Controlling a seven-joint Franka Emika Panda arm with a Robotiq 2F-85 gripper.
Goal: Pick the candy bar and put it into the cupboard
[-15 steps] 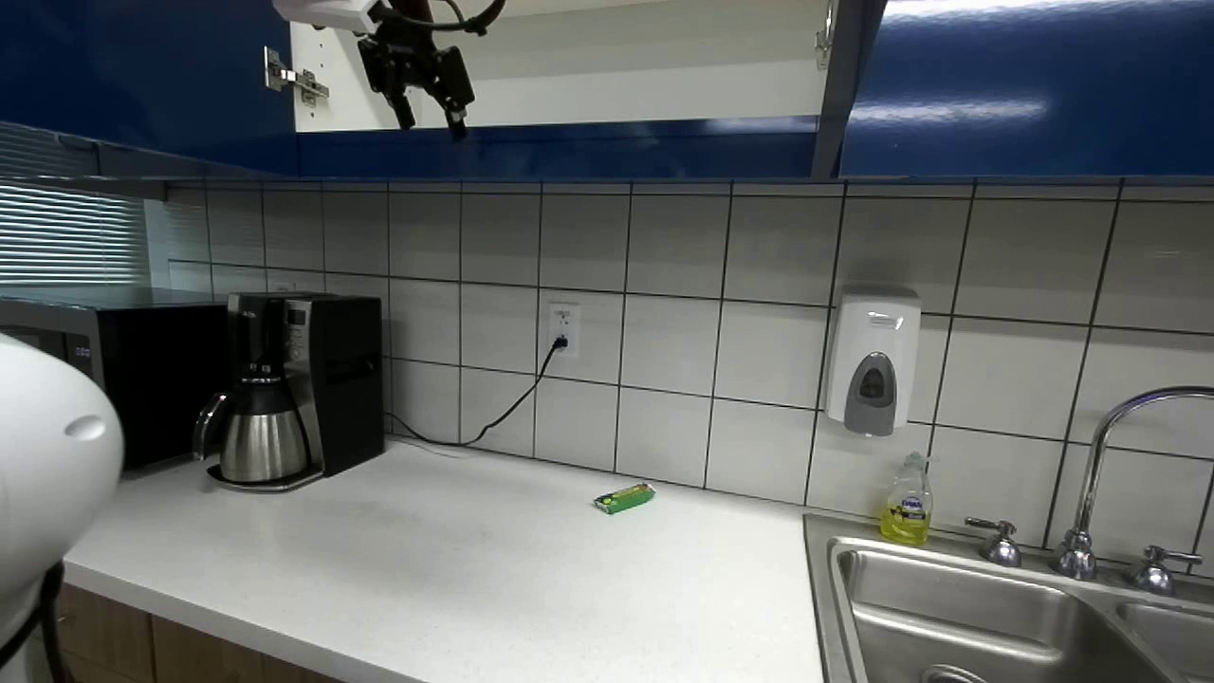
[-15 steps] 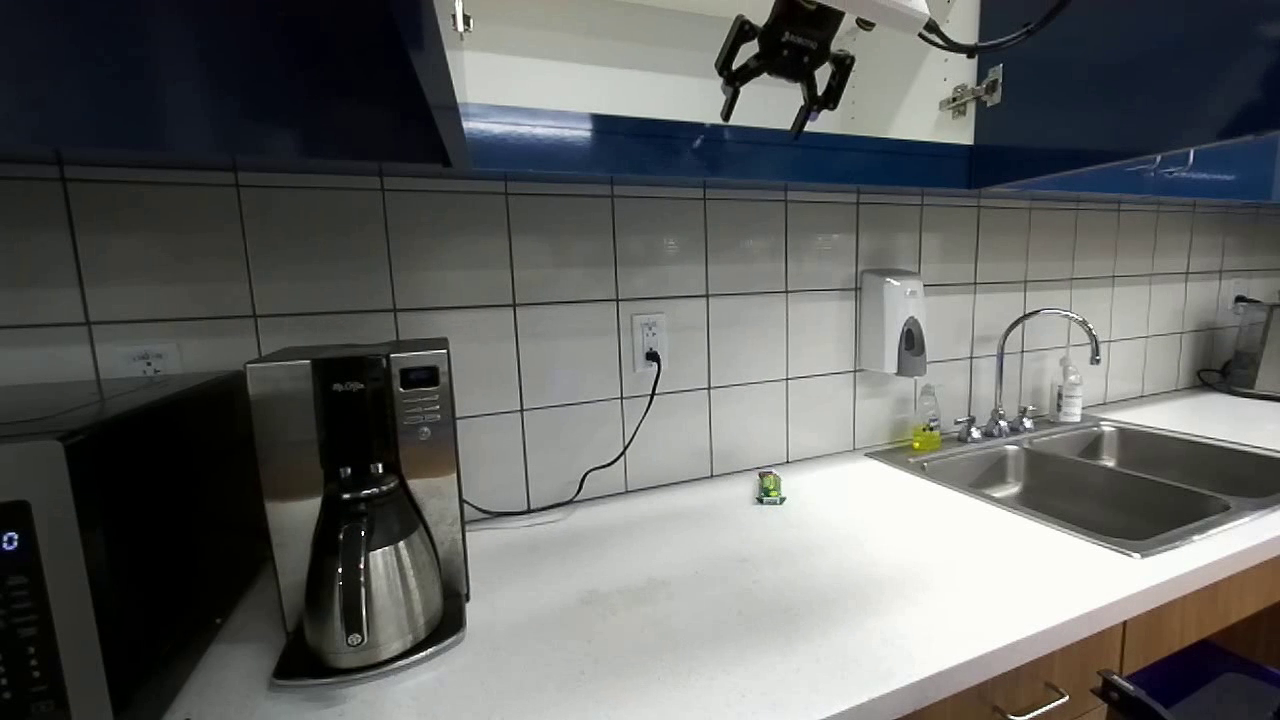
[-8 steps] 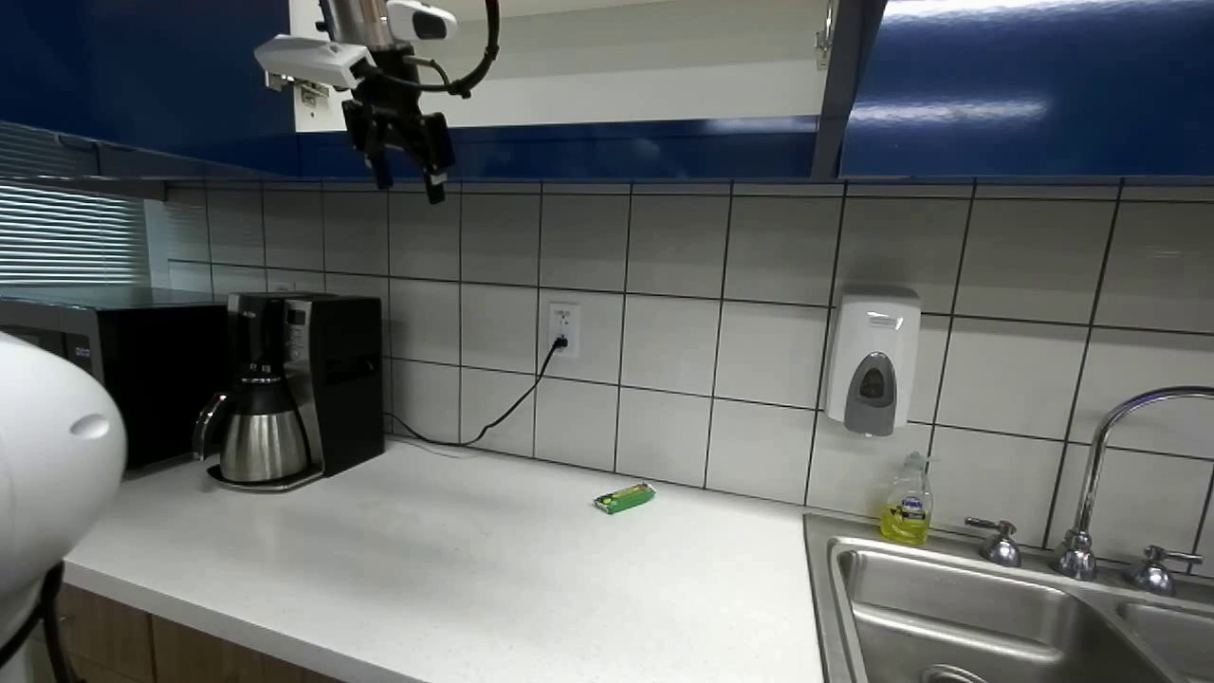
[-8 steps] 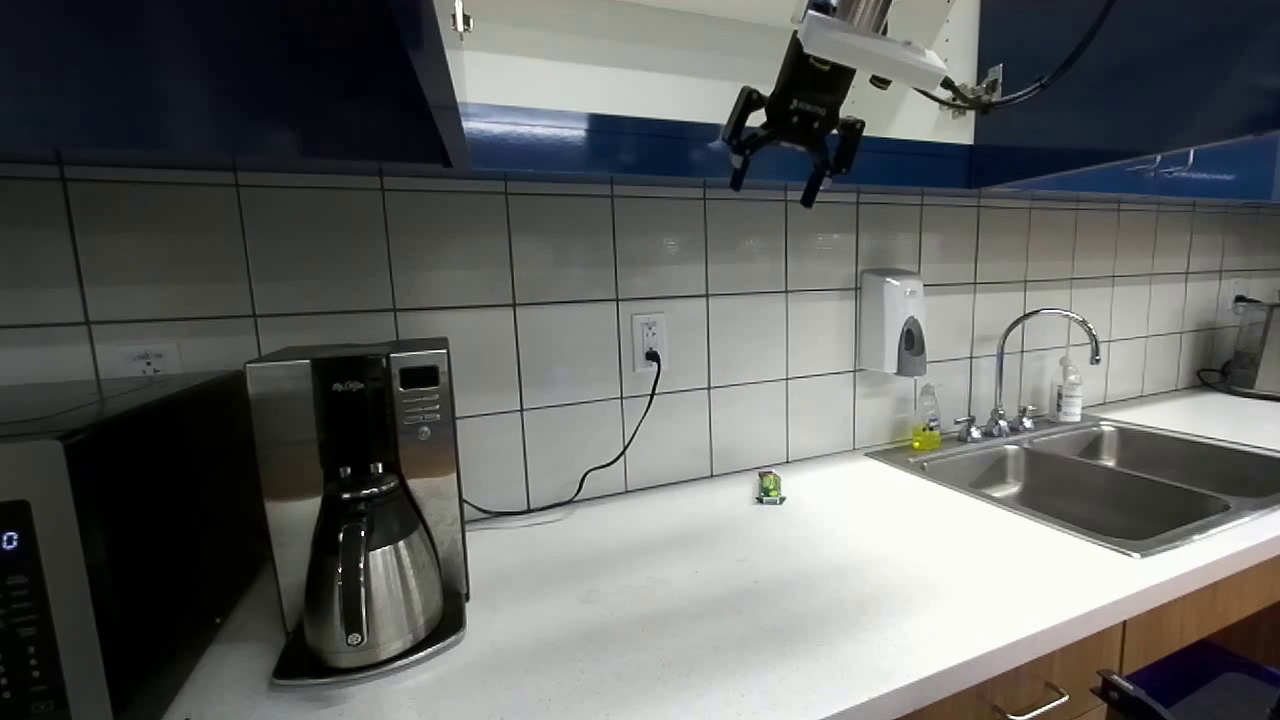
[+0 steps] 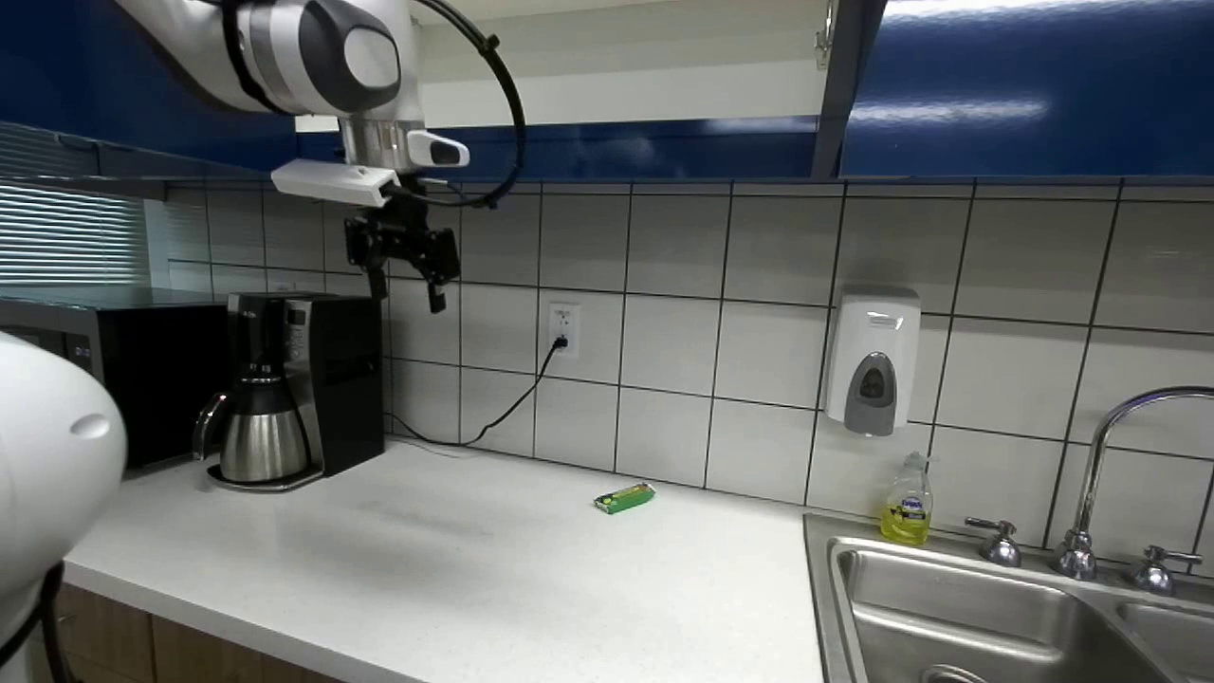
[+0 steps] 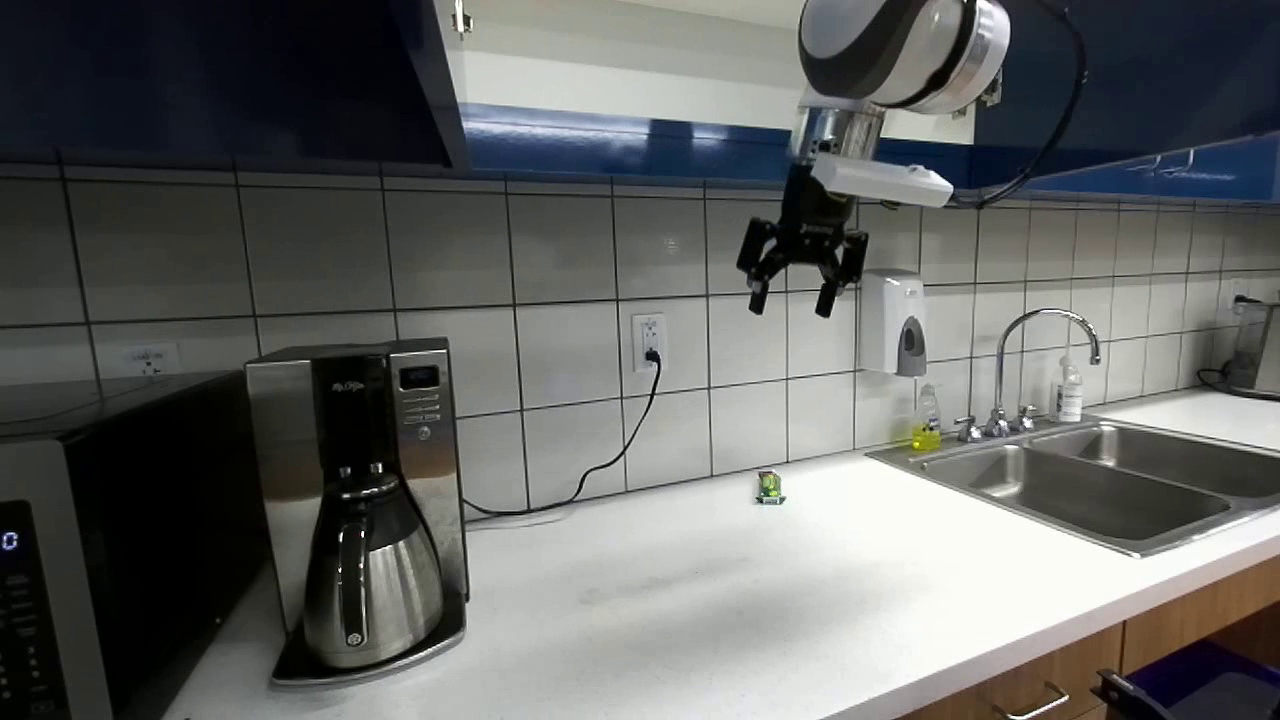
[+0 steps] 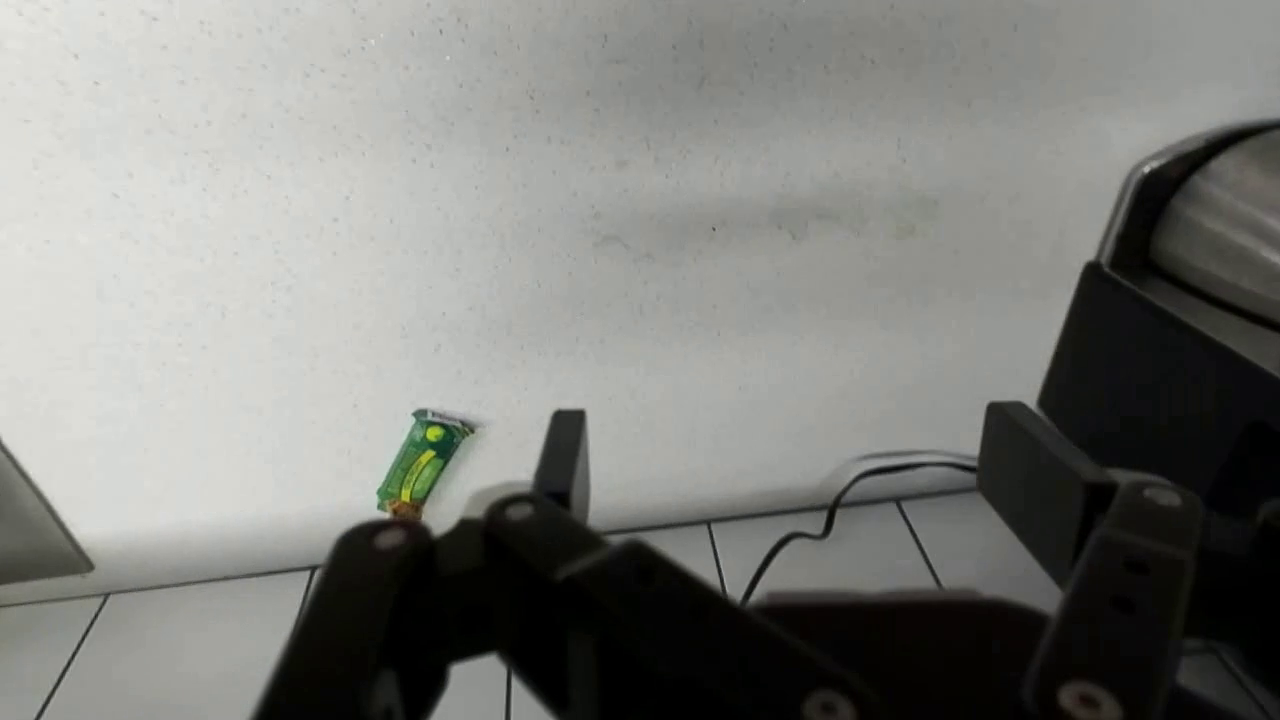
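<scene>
The end effector [image 5: 408, 299] hangs spread, holding nothing. At nine o'clock from it in the wrist view, the green bar [image 7: 424, 464], presumably the candy though I can't read its print, lies on the bench [image 5: 531, 588]. It's thin and near the tiles [image 5: 664, 432], so a hasty descent might strike them or pinch air; carried too low, it could then catch the lip of the cupboard [image 5: 616, 147].

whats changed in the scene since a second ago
The gripper has come down from level with the open cupboard to below it, in front of the wall tiles, with more of the arm showing. Nothing was taken hold of or let go; the jaws stay open. The green-wrapped bar, lying on the counter, and the coffee maker stayed put.
</scene>
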